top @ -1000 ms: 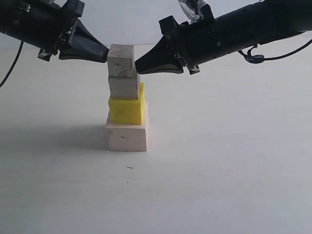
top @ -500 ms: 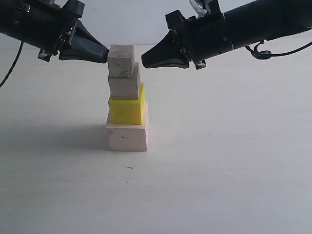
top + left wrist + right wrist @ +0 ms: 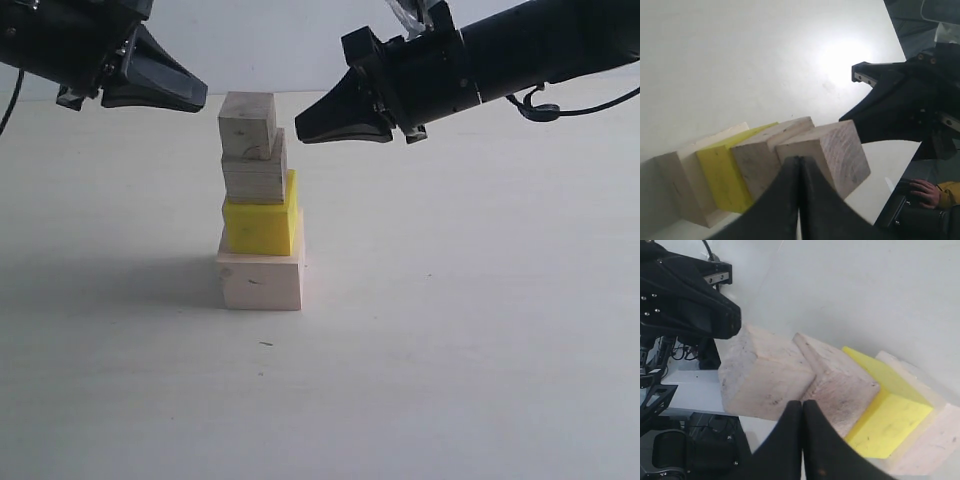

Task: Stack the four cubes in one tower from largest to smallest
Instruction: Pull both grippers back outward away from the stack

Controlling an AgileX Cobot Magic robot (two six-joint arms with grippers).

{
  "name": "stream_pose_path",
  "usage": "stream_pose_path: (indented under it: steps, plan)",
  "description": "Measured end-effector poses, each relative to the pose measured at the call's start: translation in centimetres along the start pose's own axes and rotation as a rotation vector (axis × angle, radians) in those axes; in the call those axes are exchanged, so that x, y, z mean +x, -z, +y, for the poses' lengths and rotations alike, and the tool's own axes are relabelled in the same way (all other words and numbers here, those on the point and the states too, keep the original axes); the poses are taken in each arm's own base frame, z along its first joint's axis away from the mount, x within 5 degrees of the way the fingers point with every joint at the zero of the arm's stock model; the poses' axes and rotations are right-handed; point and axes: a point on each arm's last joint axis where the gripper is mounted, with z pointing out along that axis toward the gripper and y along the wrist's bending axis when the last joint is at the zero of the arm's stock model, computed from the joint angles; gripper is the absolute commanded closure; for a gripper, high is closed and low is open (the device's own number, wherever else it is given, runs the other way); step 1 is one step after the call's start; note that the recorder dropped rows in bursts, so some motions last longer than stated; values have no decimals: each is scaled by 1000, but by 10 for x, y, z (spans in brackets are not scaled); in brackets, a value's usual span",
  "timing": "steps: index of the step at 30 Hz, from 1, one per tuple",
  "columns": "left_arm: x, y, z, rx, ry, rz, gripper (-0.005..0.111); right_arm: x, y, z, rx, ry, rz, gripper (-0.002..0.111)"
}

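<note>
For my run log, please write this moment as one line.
tower: four cubes, standing | left pincer: shut, off top cube | right pincer: shut, off it | task: looks done

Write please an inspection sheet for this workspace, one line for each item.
Surface: pale table, a few small dark specks.
Job's things: tower standing; large wood cube, yellow cube, medium wood cube, small wood cube on top, edges not flush.
Clutter: nothing seen.
Grippers: left gripper and right gripper beside the top cube, apart from it, jaws shut.
Cables: black cable by the right arm, another by the left arm.
Surroundings: a person's hand past the table edge, left wrist view.
</note>
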Motion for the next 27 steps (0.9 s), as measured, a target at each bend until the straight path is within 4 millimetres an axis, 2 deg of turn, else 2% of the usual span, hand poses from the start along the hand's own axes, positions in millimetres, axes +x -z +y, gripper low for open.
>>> stream_pose_path:
  steps: [5, 10, 15, 27]
  plan:
    - [1, 10, 1, -39, -17, -7, 107, -5, 17, -5, 63, -10, -40, 108]
    - [10, 6, 10, -70, 2, 12, 107, -3, 25, -18, 160, -40, -49, 108]
    - [23, -1, 21, -105, 28, 42, 107, 9, 22, -28, 199, -87, -33, 108]
    - [42, -10, 36, -151, 28, 64, 107, 21, 11, -46, 176, -154, 27, 108]
